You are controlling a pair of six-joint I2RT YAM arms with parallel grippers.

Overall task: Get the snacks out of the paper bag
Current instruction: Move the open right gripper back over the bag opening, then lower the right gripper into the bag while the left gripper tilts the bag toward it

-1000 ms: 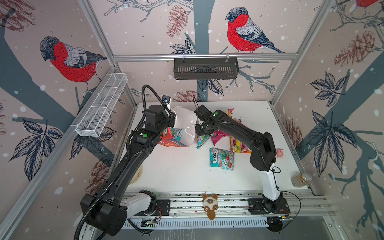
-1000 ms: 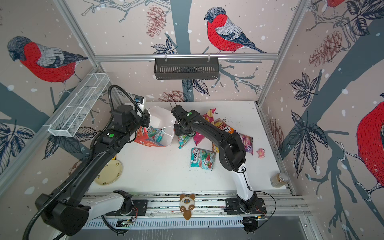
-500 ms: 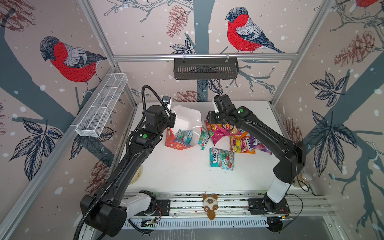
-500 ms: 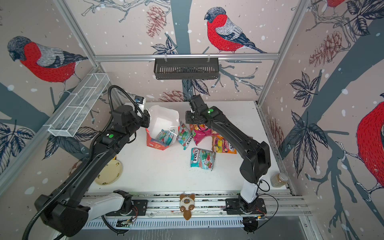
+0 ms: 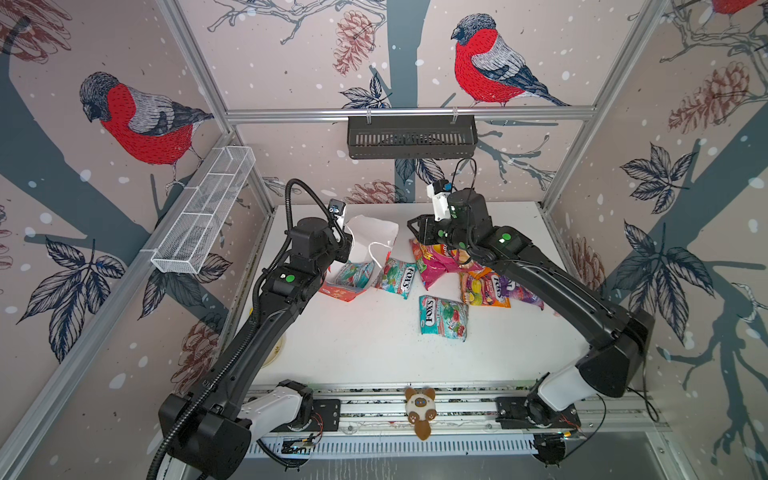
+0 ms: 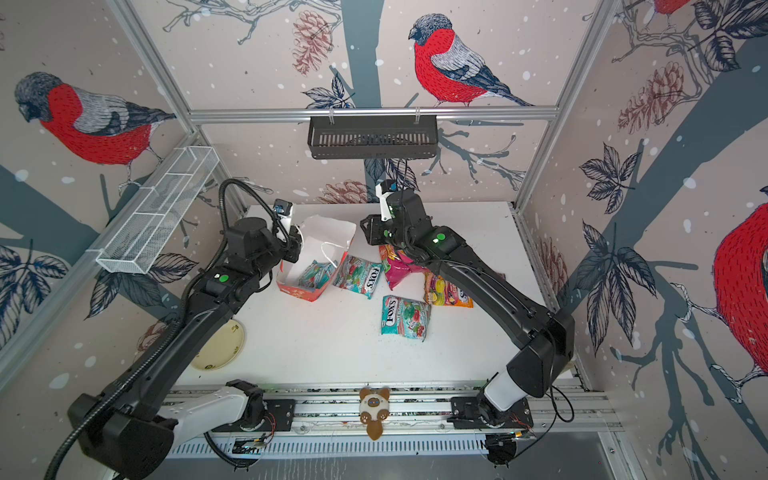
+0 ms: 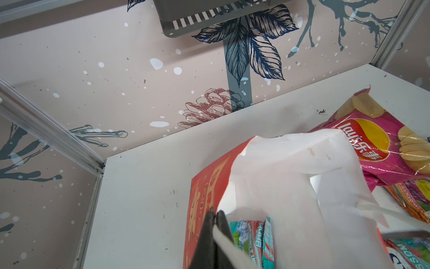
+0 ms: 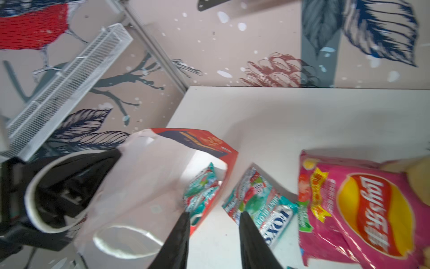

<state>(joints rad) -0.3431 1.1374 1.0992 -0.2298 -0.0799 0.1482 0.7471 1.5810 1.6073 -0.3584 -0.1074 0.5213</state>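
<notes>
The red paper bag (image 5: 341, 293) (image 6: 305, 294) lies tipped at the table's back left, its white inside showing. My left gripper (image 7: 215, 213) is shut on the bag's rim, with a white cord handle running along one finger. A teal snack packet (image 5: 351, 274) (image 7: 254, 240) lies inside the bag. Outside lie two teal packets (image 5: 397, 277) (image 5: 442, 318), the pink Lay's bag (image 5: 436, 262) (image 8: 363, 209), an orange packet (image 5: 482, 291) and a purple one (image 5: 521, 295). My right gripper (image 8: 214, 214) (image 5: 415, 235) hangs open and empty over the table to the right of the paper bag, by the pink Lay's bag.
A plush cat toy (image 5: 420, 409) sits on the front rail. A yellow plate (image 6: 218, 345) lies on the table at its front left. A black basket (image 5: 411, 137) hangs on the back wall and a white wire basket (image 5: 203, 212) on the left wall.
The right arm has swung out to the right and its gripper has drawn back from the bag's mouth. The bag stands more open now; the left gripper keeps its hold on the rim.
</notes>
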